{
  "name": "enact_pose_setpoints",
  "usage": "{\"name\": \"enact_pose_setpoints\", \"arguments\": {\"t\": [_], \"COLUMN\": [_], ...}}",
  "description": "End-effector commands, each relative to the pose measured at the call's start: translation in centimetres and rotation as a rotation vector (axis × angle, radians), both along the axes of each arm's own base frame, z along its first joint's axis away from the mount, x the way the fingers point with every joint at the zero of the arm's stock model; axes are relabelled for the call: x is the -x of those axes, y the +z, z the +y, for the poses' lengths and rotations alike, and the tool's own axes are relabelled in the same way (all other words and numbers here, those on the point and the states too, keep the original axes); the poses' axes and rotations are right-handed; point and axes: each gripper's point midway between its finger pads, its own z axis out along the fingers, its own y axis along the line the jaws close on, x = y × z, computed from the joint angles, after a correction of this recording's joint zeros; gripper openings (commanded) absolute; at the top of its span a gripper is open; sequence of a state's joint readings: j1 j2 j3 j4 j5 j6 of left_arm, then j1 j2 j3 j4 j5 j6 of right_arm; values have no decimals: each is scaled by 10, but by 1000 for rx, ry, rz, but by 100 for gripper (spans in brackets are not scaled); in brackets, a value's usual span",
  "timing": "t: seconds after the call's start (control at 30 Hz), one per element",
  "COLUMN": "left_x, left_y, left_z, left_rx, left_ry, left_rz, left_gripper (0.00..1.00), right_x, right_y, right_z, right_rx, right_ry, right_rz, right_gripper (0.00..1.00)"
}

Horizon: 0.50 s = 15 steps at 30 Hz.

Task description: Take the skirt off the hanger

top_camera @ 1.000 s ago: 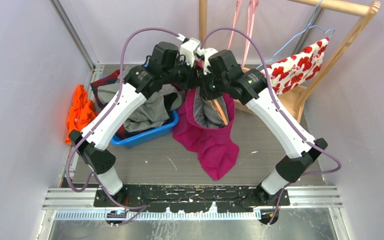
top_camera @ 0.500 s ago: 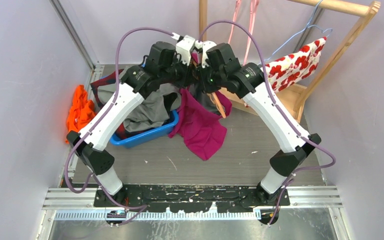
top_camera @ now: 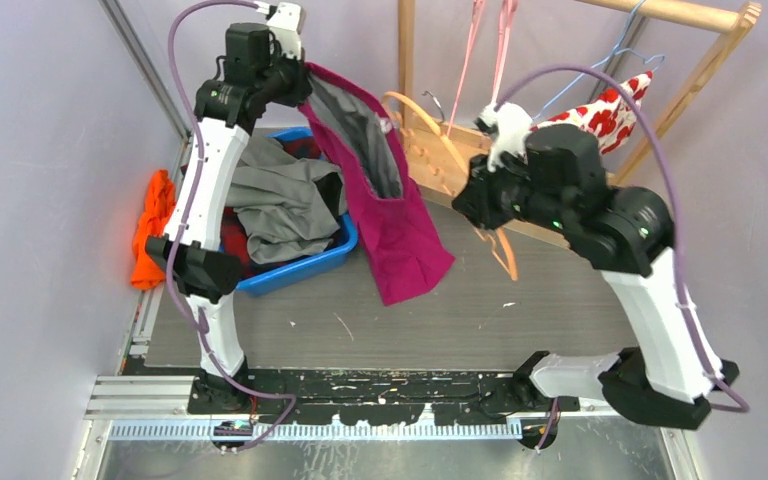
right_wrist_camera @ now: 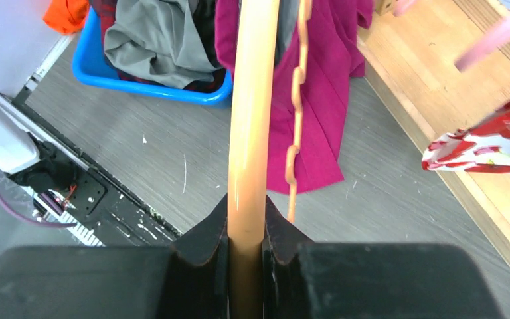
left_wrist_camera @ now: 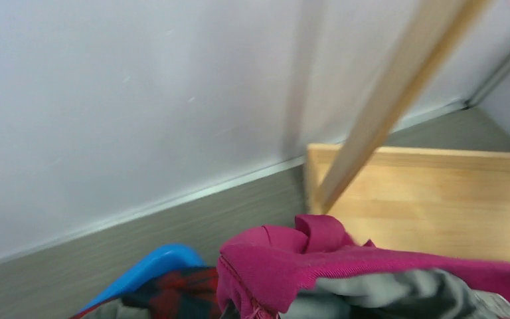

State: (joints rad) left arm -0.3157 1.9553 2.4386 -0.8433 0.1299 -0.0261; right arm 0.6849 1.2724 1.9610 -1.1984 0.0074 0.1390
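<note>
The left gripper [top_camera: 298,78], raised high at about eleven o'clock, is clenched on the waistband of the magenta skirt with a grey lining [top_camera: 400,235]. The skirt hangs from it down toward the table, beside the blue plastic tub [top_camera: 300,272]. Around one o'clock, the right gripper [right_wrist_camera: 247,222] is clamped on the orange plastic hanger [right_wrist_camera: 252,100]. The two look pulled apart, so I'd judge the job nearly done. The hanger's far tip sits just beside the skirt's edge, though, and I can't tell whether it's caught there. What's left is clearing that and setting the skirt down.
</note>
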Motion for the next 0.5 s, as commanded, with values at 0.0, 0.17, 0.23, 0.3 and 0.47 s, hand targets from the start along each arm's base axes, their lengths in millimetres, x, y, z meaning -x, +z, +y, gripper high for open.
{"name": "enact_pose_setpoints", "arguments": {"t": [0.0,0.17,0.23,0.3,0.47], "left_x": [-14,26,52,82,152], "left_y": [36,107,147,183,249], "left_z": [15,29,44,58,90], "left_rx": [17,51,54,69,95], "left_ry": [55,63,91,116,169], "left_rz": [-125,-284,-376,-464,-646], "left_gripper": [0,0,0,0,0], "right_x": [19,-3,-17,-33,-63], "right_y": [20,32,29,22,22], "right_z": [-26,-69,-74,-72,-63], "right_rx": [-53,-45,-15,23,35], "right_ry": [-64,-297,-359,-392,-443], "right_rz": [-52,-235,-275,-291,-352], "right_gripper": [1,1,1,1,1]}}
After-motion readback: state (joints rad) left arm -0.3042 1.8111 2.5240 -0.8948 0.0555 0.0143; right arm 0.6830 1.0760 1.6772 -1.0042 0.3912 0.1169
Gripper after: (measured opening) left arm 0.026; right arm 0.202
